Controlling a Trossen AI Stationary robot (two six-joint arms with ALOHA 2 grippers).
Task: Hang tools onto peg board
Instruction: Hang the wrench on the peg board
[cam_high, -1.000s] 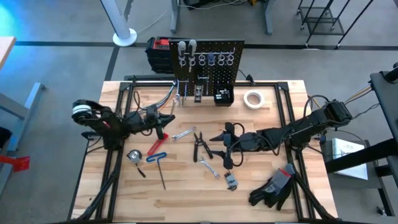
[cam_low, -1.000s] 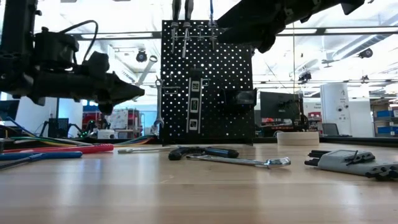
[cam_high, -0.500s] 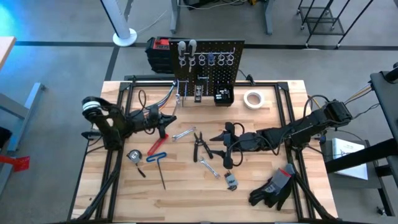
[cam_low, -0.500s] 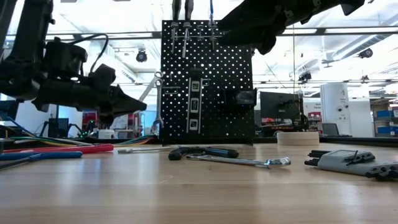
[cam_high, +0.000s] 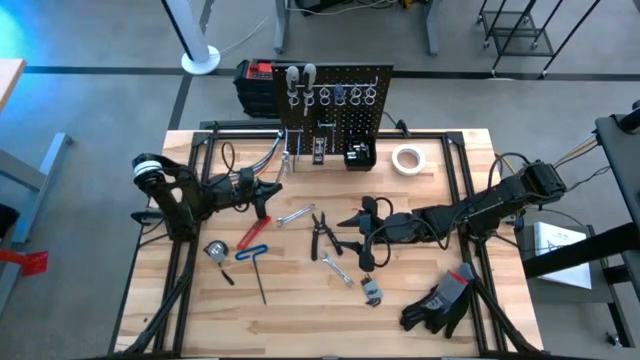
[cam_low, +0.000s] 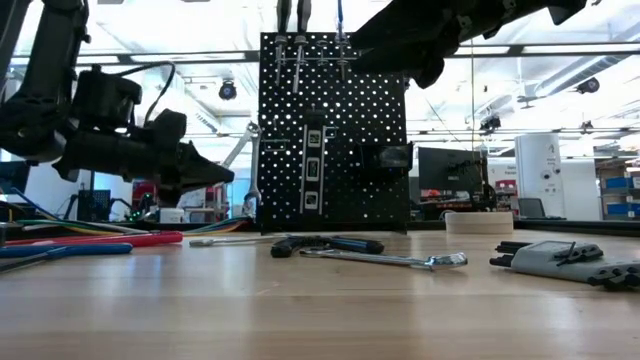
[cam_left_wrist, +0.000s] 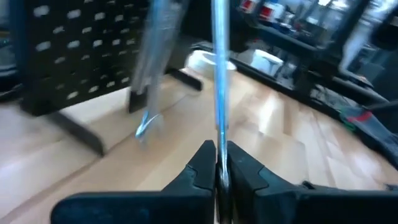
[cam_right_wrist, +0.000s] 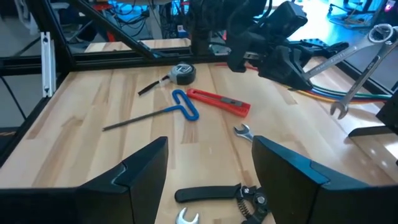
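The left gripper is seen closed on a long silver wrench, held raised above the table just in front of the peg board, its ring end on a hook. The right gripper is held over the table's middle, jaws apart and empty. Black pliers, a red-handled tool and a blue-handled tool are left lying on the table.

My left pincer, clamped on a wrench, has bare counter ahead up to the peg board. Pliers, 2 loose wrenches and my right pincer crowd the middle.
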